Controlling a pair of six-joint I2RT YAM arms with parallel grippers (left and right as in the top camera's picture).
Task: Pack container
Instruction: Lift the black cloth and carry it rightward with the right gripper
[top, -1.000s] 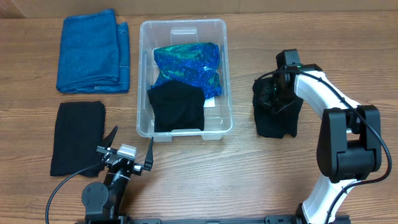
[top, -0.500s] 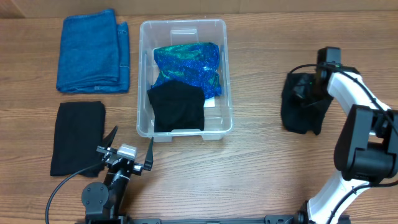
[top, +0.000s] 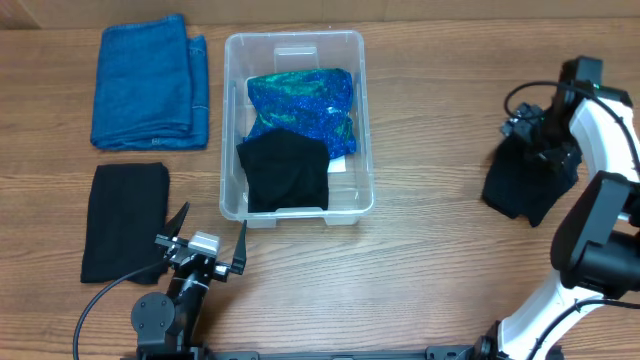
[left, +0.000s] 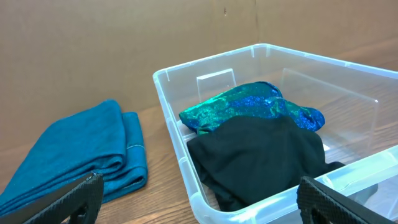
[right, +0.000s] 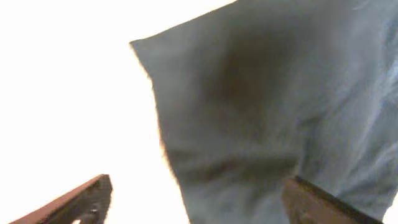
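Note:
The clear container (top: 295, 45) stands at the table's middle back; in it lie a shiny blue-green cloth (top: 305, 100) and a folded black cloth (top: 285, 172). In the left wrist view the container (left: 171, 106) fills the right half, with both cloths inside. My left gripper (top: 205, 245) rests open in front of the container's near left corner, nothing between its fingers (left: 68, 199). At the far right, my right gripper (top: 545, 135) is open just over a crumpled black cloth (top: 518, 190). That cloth (right: 261, 106) covers the middle and right of the right wrist view beyond the spread fingers (right: 81, 199).
A folded blue towel (top: 150, 82) lies at the back left, also seen in the left wrist view (left: 81, 155). A flat black cloth (top: 125, 220) lies at the front left beside my left gripper. The right arm's white links (top: 610, 130) run along the right edge.
My right arm has swung right, away from the container, carrying the crumpled black cloth with it. Its jaws, shut on the cloth before, now stand open. The left arm has not moved.

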